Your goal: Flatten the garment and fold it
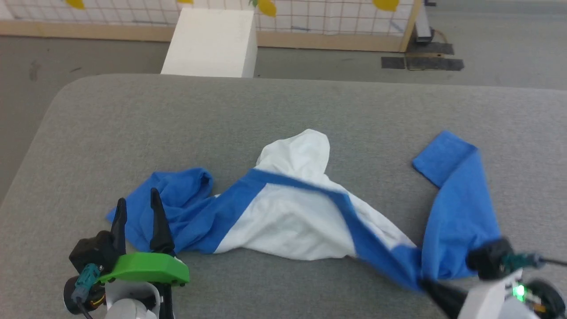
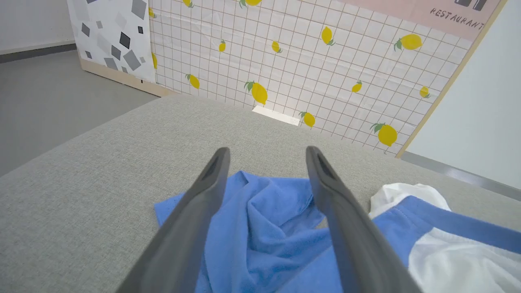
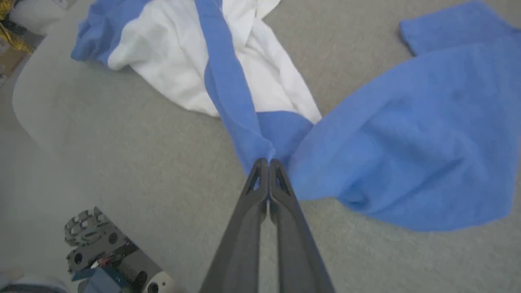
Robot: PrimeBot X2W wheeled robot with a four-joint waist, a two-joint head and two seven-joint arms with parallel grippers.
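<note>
The garment (image 1: 288,217) lies crumpled across the grey padded table (image 1: 283,106). Its white body is bunched in the middle, with one blue sleeve heaped at the left and the other spread out at the right. My left gripper (image 1: 137,197) is open and hovers over the heaped left sleeve (image 2: 264,219); the left wrist view shows its fingers (image 2: 266,150) wide apart with the cloth beneath them. My right gripper (image 1: 423,281) is at the near right. There its fingers (image 3: 266,160) are shut on a pinch of blue cloth (image 3: 260,142), where a blue band meets the right sleeve (image 3: 407,134).
A white box (image 1: 212,42) stands on the floor beyond the table's far edge. Behind it is a lemon-patterned panel (image 2: 285,53). The table's rounded left corner (image 1: 66,93) drops to grey floor. Bare table surface lies behind the garment and along the near edge.
</note>
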